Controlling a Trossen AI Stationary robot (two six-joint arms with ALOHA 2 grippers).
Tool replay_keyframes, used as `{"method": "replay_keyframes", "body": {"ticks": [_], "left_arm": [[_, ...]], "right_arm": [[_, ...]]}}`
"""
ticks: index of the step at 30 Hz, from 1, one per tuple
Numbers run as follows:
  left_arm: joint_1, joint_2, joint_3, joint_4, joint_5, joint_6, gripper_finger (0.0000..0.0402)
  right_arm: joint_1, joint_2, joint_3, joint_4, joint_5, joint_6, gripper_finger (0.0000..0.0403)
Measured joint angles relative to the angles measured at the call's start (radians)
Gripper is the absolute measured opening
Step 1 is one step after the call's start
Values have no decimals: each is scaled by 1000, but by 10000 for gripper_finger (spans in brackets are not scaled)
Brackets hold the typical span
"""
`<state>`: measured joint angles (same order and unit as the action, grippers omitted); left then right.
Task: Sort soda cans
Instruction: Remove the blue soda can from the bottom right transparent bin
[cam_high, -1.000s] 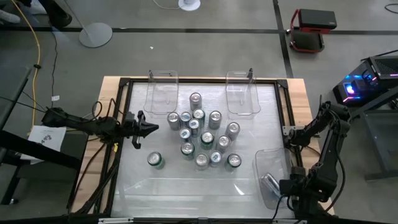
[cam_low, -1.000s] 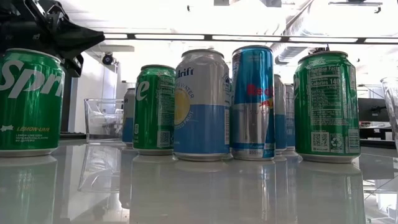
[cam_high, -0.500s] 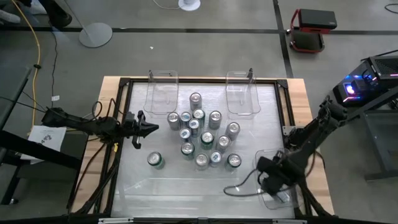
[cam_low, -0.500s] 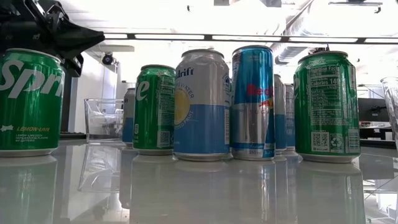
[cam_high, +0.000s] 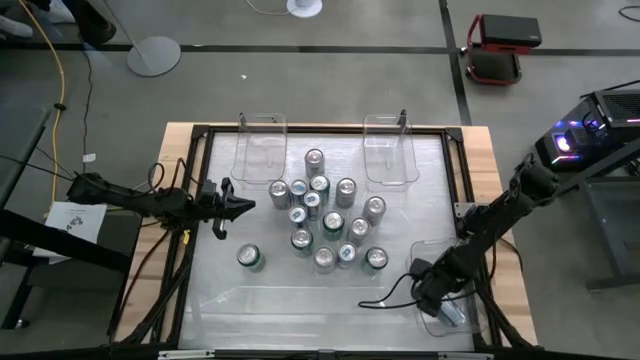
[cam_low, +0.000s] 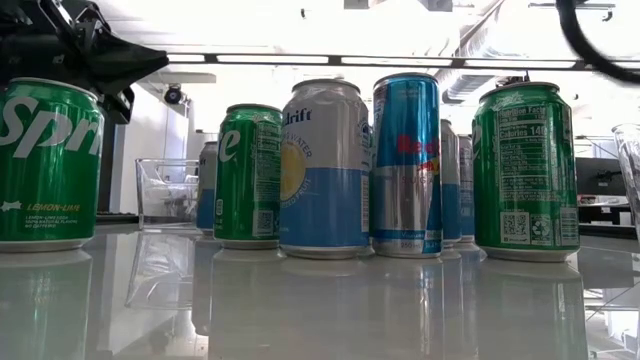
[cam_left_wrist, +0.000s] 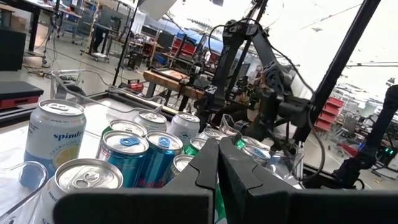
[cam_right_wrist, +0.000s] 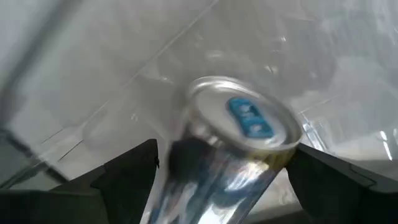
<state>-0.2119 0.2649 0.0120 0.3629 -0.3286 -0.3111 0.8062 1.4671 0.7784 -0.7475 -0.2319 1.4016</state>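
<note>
At the near right corner of the worktop (cam_high: 200, 300), the right tool (cam_high: 447, 309) hangs over a clear plastic bin (cam_high: 432, 262), its two dark fingers (cam_right_wrist: 124, 168) spread wide on either side of a silver can (cam_right_wrist: 239, 134) with a blue tab; the can lies tilted in the bin, and no finger pad can be seen pressing on it. From above, that can (cam_high: 452, 313) shows as a pale shape just past the tool, inside the bin's near end. Farther in, one green can (cam_high: 250, 257) stands alone on the left half of the worktop, apart from the others. Beyond it the main cluster of soda cans (cam_high: 330, 222) stands upright and close together at the middle, green, blue and pale ones mixed; in the low view the nearest of these are a green can (cam_low: 525, 170), a tall blue can (cam_low: 407, 165) and a white-and-blue can (cam_low: 324, 170). The left tool (cam_high: 243, 206) is at the left edge of the cluster, level with its middle rows, its fingers (cam_left_wrist: 208, 171) pressed together with nothing between them and pointing at the cans. At the far edge of the worktop two more clear bins, a left bin (cam_high: 260, 150) and a right bin (cam_high: 390, 150), stand side by side, well apart from each other.
</note>
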Motion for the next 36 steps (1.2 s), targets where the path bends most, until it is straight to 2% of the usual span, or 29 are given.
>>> {"method": "replay_keyframes", "body": {"ticks": [10,13,17,19,24,28,34,36], "left_arm": [[0,0,0,0,0,-1,0],[0,0,0,0,0,-1,0],[0,0,0,0,0,-1,0],[0,0,0,0,0,-1,0],[0,0,0,1,0,-1,0],[0,0,0,1,0,-3,0],[0,0,0,2,6,-183,0],[2,0,0,5,1,-195,0]], "right_arm": [[2,-5,-77,110,40,3,320],[2,-4,-76,124,49,4,285],[5,-10,-77,126,61,15,216],[16,-22,-71,113,88,39,214],[63,-83,-3,-19,321,113,214],[127,-129,64,-173,462,195,214],[251,-137,151,-273,716,294,214],[290,-137,172,-299,823,319,214]]}}
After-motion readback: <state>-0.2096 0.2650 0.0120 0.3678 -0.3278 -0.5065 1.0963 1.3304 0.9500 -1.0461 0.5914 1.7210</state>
